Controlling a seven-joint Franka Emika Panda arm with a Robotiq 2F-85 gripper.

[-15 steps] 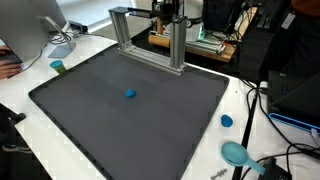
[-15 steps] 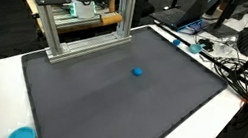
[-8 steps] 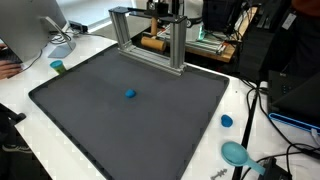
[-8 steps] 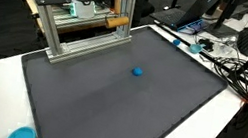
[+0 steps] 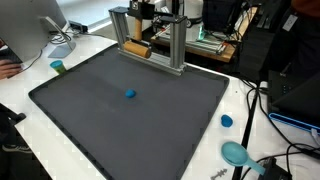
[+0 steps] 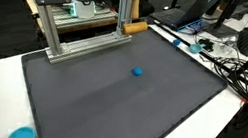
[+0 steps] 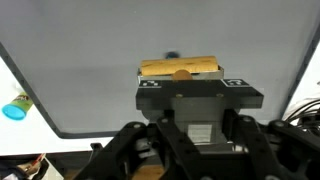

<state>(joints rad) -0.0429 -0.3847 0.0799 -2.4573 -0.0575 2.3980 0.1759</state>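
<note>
Tool [image 7: 180, 76]: pinching wooden roller by its handle, aloft by the metal frame [image 5: 178, 45], at 12 o'clock over the counter [image 5: 22, 86]. Roller judged light, stiff, smooth-faced; a handle grip suits it best.

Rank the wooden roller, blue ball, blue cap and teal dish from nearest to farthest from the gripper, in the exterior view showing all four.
1. wooden roller: held in the gripper.
2. blue ball: centre of the mat.
3. blue cap: table, beside the mat.
4. teal dish: past the cap.
</note>
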